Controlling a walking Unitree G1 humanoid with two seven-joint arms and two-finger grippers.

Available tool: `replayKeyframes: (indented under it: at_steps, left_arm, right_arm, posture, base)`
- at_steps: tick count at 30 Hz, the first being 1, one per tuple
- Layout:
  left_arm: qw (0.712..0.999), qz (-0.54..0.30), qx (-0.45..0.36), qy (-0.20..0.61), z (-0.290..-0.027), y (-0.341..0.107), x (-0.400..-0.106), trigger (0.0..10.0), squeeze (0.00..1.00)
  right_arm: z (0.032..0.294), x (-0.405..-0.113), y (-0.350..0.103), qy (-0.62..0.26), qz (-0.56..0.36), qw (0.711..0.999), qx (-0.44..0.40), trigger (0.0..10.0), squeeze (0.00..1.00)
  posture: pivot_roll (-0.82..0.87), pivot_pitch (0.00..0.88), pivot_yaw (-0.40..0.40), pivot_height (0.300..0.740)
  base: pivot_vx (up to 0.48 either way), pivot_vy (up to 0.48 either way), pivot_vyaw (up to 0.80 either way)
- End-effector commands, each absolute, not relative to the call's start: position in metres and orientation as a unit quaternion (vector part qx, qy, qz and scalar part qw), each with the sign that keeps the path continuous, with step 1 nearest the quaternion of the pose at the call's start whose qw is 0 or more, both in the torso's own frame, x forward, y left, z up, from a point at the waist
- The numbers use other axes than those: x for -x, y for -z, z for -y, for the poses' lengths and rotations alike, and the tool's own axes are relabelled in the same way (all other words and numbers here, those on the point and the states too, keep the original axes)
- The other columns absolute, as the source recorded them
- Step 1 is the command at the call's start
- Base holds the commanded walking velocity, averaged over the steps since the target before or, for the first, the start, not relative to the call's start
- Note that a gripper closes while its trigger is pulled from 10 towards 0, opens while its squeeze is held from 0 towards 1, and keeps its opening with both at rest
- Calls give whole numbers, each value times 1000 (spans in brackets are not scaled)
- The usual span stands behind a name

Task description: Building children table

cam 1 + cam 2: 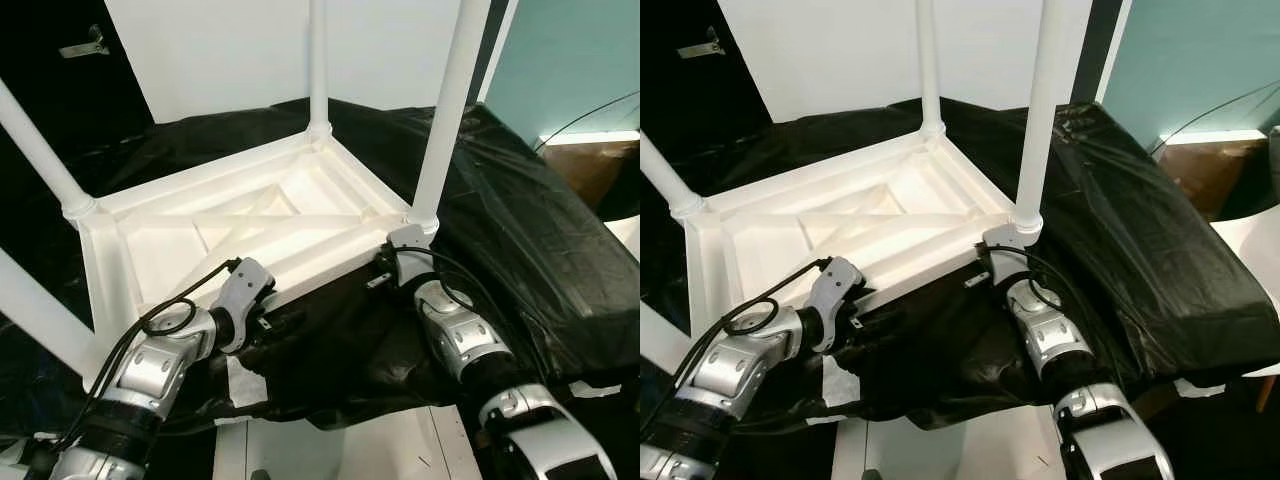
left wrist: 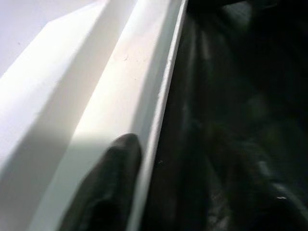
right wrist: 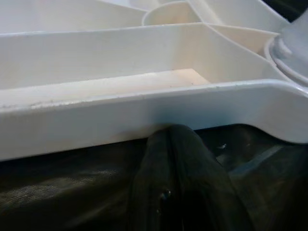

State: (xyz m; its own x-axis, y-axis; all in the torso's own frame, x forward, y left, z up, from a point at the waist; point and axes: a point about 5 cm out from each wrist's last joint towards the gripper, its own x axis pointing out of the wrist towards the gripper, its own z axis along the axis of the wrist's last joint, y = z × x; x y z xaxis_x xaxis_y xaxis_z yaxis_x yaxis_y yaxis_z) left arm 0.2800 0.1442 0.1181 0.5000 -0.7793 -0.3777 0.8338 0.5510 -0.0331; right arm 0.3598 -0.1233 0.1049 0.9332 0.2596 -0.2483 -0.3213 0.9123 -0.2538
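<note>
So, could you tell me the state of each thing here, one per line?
Table: upside down on black sheet, legs up.
Near right leg: upright in its corner socket.
Left gripper: at table's near rim.
Right gripper: at near right corner, under rim.

Upturned children table (image 1: 250, 220) lies on the sheet-covered bench (image 1: 520, 230), legs (image 1: 445, 110) pointing up. Left tool (image 1: 262, 322) at the table's near edge, toward its left; right tool (image 1: 383, 272) below its near right corner.
</note>
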Motion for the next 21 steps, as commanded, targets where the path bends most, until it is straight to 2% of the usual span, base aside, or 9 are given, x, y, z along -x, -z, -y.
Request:
replayKeyframes:
  at_steps: [1, 5, 9, 11, 12, 13, 14, 15, 21]
  left_arm:
    - [805, -179, -47, 564, -134, -121, -266, 0, 0]
    - [783, -167, -31, 598, -126, -131, -257, 0, 0]
    - [777, -168, -27, 606, -123, -131, -253, 0, 0]
    - [779, -165, -28, 604, -120, -131, -253, 0, 0]
    - [790, -159, -30, 591, -117, -130, -257, 431, 0]
    - [805, -142, -39, 574, -114, -131, -263, 8431, 0]
    - [805, -142, -39, 574, -114, -131, -263, 8431, 0]
    - [816, -126, -48, 563, -111, -132, -267, 10000, 0]
    - [839, -32, -18, 542, -101, -151, -274, 10000, 0]
  right_arm:
    - [133, -365, -108, -129, -105, 975, 147, 10000, 0]
    - [142, -378, -118, -114, -107, 974, 162, 10000, 0]
    - [143, -382, -123, -108, -102, 975, 166, 10000, 0]
    - [143, -385, -127, -104, -97, 976, 166, 10000, 0]
    - [142, -387, -131, -100, -93, 977, 165, 10000, 0]
    - [141, -389, -132, -96, -91, 978, 163, 10000, 0]
    - [141, -389, -132, -96, -91, 978, 163, 10000, 0]
    - [141, -389, -132, -94, -91, 978, 163, 10000, 0]
    - [131, -383, -121, -102, -91, 979, 148, 10000, 0]
  posture:
    - [48, 20, 18, 740]
    - [72, 26, 17, 740]
    - [80, 32, 20, 740]
    - [82, 34, 22, 740]
    - [85, 37, 23, 740]
    - [86, 38, 22, 740]
    - [86, 38, 22, 740]
    - [86, 38, 22, 740]
    - [83, 41, 20, 740]
  base:
    - [0, 0, 0]
    - [0, 0, 0]
    - [0, 0, 0]
    - [0, 0, 0]
    - [0, 0, 0]
    - [0, 0, 0]
    - [0, 0, 0]
    - [0, 0, 0]
    - [0, 0, 0]
